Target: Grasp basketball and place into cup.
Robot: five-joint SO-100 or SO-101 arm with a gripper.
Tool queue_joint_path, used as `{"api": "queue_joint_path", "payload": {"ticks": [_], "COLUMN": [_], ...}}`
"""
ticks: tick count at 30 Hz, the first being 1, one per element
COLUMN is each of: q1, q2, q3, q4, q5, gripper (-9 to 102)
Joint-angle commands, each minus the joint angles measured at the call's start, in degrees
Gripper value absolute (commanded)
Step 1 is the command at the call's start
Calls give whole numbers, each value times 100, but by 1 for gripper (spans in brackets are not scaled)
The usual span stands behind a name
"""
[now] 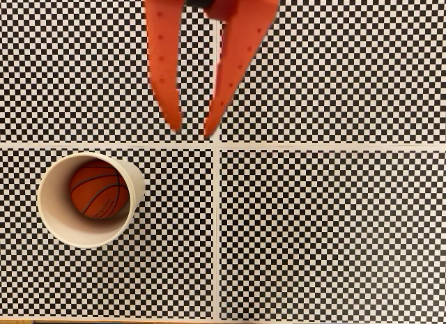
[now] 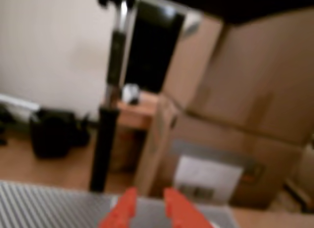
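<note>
The small orange basketball [image 1: 98, 190] with black seams lies inside the cream-white paper cup [image 1: 56, 223], which stands upright at the lower left of the checkered mat in the fixed view. My orange gripper [image 1: 191, 125] hangs from the top centre, up and to the right of the cup and well apart from it. Its two fingers are slightly parted with nothing between them. In the wrist view the gripper [image 2: 149, 192] pokes up from the bottom edge, fingers a little apart and bare, pointing out past the table's edge.
A black-and-white checkered mat [image 1: 327, 226] covers the table, split by pale seams. Beyond the table, the blurred wrist view takes in cardboard boxes [image 2: 245, 105], a black stand pole [image 2: 105, 139], a small wooden table [image 2: 135, 115] and a dark bag [image 2: 51, 132] on the floor.
</note>
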State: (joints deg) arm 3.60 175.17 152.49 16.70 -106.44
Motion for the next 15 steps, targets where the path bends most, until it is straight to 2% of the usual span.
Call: {"api": "queue_joint_path", "payload": {"ticks": [1, 6, 15], "q1": [-9, 0, -62], "q2": [448, 1327, 1327], "q3": [457, 1248, 1969], "q4": [-70, -35, 9], "q5": [-70, -193, -18], "gripper": [0, 0, 0]}}
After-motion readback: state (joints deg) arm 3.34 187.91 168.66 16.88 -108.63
